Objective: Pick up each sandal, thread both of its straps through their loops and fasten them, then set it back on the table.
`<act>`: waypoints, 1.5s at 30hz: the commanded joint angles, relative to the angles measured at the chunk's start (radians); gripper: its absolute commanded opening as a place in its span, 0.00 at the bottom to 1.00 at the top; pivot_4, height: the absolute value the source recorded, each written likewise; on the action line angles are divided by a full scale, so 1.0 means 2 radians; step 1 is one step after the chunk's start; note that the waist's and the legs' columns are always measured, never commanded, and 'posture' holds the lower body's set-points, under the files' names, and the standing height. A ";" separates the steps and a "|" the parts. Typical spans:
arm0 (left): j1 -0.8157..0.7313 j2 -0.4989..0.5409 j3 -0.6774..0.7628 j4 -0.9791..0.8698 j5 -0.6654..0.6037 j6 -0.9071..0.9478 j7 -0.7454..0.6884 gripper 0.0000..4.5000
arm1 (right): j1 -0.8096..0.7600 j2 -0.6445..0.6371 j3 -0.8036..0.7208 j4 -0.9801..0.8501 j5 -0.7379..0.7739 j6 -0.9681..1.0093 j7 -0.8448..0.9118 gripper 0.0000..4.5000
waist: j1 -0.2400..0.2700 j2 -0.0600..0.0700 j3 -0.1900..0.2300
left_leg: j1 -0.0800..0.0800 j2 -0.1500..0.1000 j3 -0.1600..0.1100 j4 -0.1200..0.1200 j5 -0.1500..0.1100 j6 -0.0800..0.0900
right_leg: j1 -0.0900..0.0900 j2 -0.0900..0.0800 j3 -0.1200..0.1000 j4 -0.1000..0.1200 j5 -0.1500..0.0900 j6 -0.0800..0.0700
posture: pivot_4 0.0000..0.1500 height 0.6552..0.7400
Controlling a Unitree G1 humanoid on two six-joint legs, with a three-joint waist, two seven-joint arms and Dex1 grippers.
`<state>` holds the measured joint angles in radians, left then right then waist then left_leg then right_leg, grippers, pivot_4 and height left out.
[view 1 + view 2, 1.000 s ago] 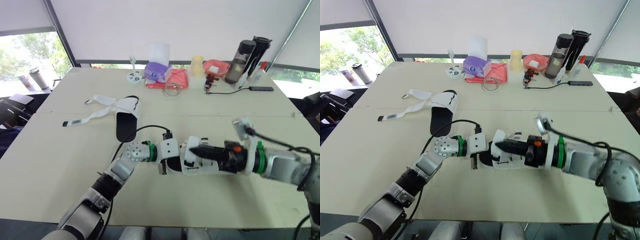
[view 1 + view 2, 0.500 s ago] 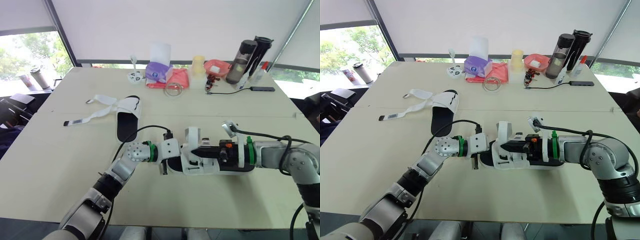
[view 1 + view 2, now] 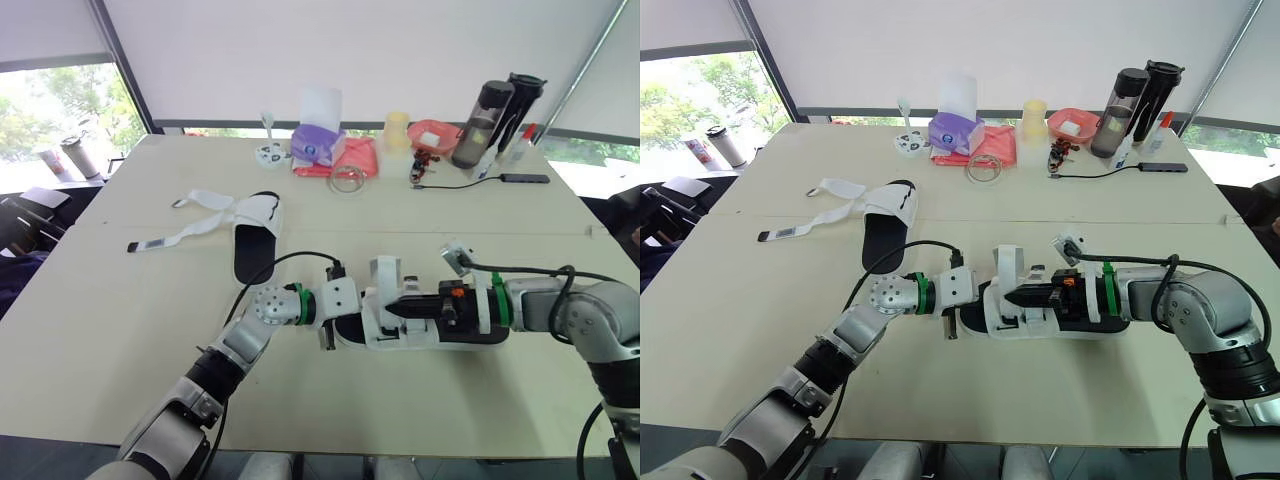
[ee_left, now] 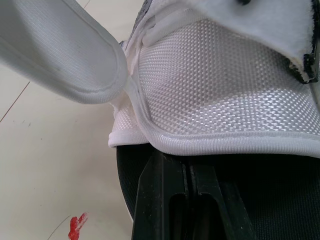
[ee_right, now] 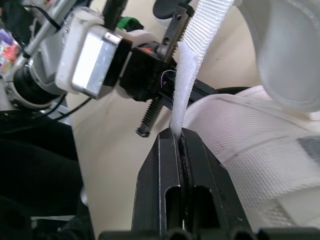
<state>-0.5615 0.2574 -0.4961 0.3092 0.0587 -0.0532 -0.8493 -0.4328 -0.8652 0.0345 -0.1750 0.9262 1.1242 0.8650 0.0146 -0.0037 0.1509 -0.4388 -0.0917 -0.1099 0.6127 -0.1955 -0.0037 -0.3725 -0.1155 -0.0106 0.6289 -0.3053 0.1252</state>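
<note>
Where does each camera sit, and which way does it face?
Left eye view: on the head, facing forward and down over the table; the left claw and right claw reach in and meet at the sandal.
Right eye view: beside it, same scene.
Left wrist view: on the left wrist, looking along its claw under the sandal's white mesh.
Right wrist view: on the right wrist, looking along its claw, shut on the strap.
Shared: both wrist views show the sandal's mesh.

text: none readable | labels/brands/numbers: none legible (any print too small to tell)
</note>
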 commanded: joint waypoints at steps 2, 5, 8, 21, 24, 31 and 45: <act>0.024 0.018 -0.017 0.051 0.041 0.038 0.001 0.00 | 0.001 0.009 0.005 -0.015 -0.006 0.008 0.010 0.00 | 0.000 0.000 0.000 | 0.000 0.000 0.000 0.000 0.000 0.000 | 0.000 0.000 0.000 0.000 0.000 0.000 | 1.00 1.00; 0.024 0.017 -0.017 0.053 0.041 0.037 0.002 0.00 | -0.005 0.023 -0.008 -0.014 0.008 0.023 0.005 0.00 | 0.000 0.000 0.000 | 0.000 0.000 0.000 0.000 0.000 0.000 | 0.000 0.000 0.000 0.000 0.000 0.000 | 1.00 1.00; 0.023 0.017 -0.017 0.054 0.041 0.038 0.003 0.00 | -0.012 0.035 -0.027 -0.011 0.028 0.042 0.003 0.00 | 0.000 0.000 0.000 | 0.000 0.000 0.000 0.000 0.000 0.000 | 0.000 0.000 0.000 0.000 0.000 0.000 | 1.00 1.00; 0.023 0.016 -0.016 0.056 0.040 0.040 0.003 0.00 | -0.008 0.035 -0.036 -0.015 0.023 0.060 0.007 0.00 | 0.000 0.000 0.000 | 0.000 0.000 0.000 0.000 0.000 0.000 | 0.000 0.000 0.000 0.000 0.000 0.000 | 1.00 1.00; 0.023 0.016 -0.016 0.056 0.039 0.041 0.004 0.00 | -0.001 0.034 -0.020 -0.018 0.000 0.044 0.008 0.00 | 0.000 0.000 0.000 | 0.000 0.000 0.000 0.000 0.000 0.000 | 0.000 0.000 0.000 0.000 0.000 0.000 | 1.00 1.00; 0.023 0.015 -0.016 0.056 0.039 0.041 0.005 0.00 | 0.011 0.012 0.032 -0.030 -0.083 -0.034 0.030 0.00 | 0.000 0.000 0.000 | 0.000 0.000 0.000 0.000 0.000 0.000 | 0.000 0.000 0.000 0.000 0.001 0.001 | 1.00 1.00; 0.024 0.016 -0.017 0.058 0.039 0.039 0.005 0.00 | 0.051 -0.024 0.067 -0.099 -0.157 -0.136 0.087 0.00 | 0.000 -0.001 -0.001 | 0.000 0.000 0.000 0.000 0.000 0.000 | 0.000 0.000 0.000 0.000 0.001 0.002 | 1.00 1.00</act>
<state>-0.5601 0.2558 -0.4966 0.3102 0.0587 -0.0526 -0.8435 -0.3581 -0.8942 0.1348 -0.3477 0.6484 0.8779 1.0243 0.0152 -0.0060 0.1491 -0.4377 -0.0917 -0.1102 0.6127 -0.1957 -0.0041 -0.3718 -0.1147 -0.0106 0.6292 -0.3037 0.1285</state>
